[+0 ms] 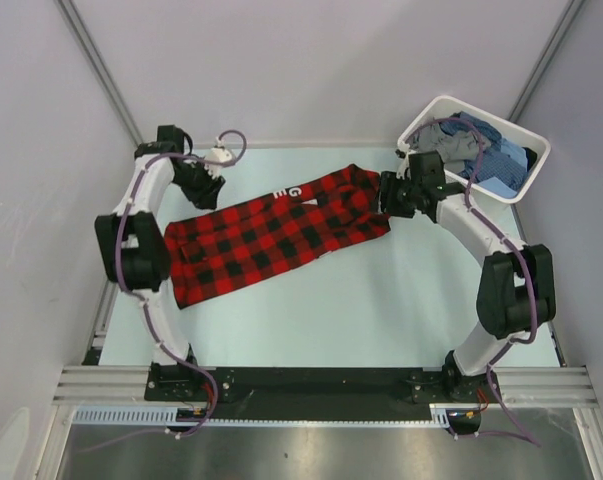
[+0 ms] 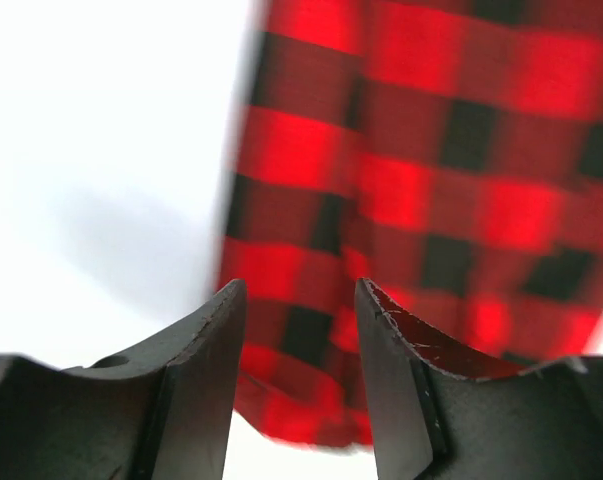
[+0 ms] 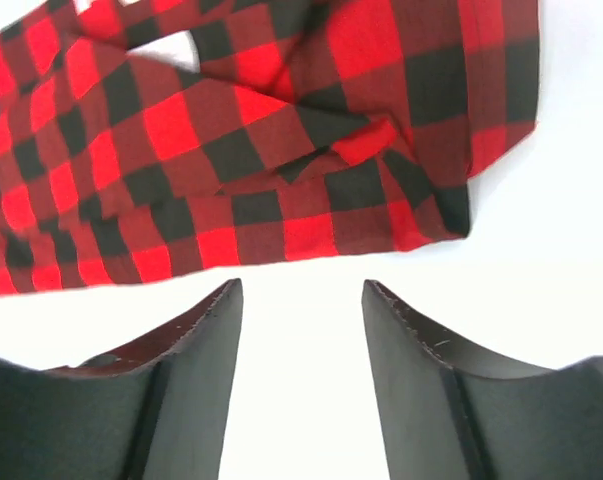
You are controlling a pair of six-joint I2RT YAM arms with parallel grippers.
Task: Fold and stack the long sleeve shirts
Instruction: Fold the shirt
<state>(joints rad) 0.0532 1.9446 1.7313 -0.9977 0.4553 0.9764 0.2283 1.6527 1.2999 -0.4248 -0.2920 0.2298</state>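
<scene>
The red-and-black check shirt (image 1: 271,235) lies crumpled in a long diagonal strip across the table, from near left to far right. My left gripper (image 1: 209,192) is open at its far left edge. In the left wrist view the gripper (image 2: 301,300) hovers above the shirt's edge without closing on it. My right gripper (image 1: 386,195) is open at the strip's right end. In the right wrist view the gripper (image 3: 301,290) is over bare table, just short of the shirt's edge (image 3: 231,150). Blue check (image 1: 501,165) and grey (image 1: 451,135) shirts lie in the tub.
The white plastic tub (image 1: 501,122) stands at the far right corner, close behind my right arm. Grey walls enclose the table (image 1: 381,300) on the left, back and right. The arm bases sit at the near edge.
</scene>
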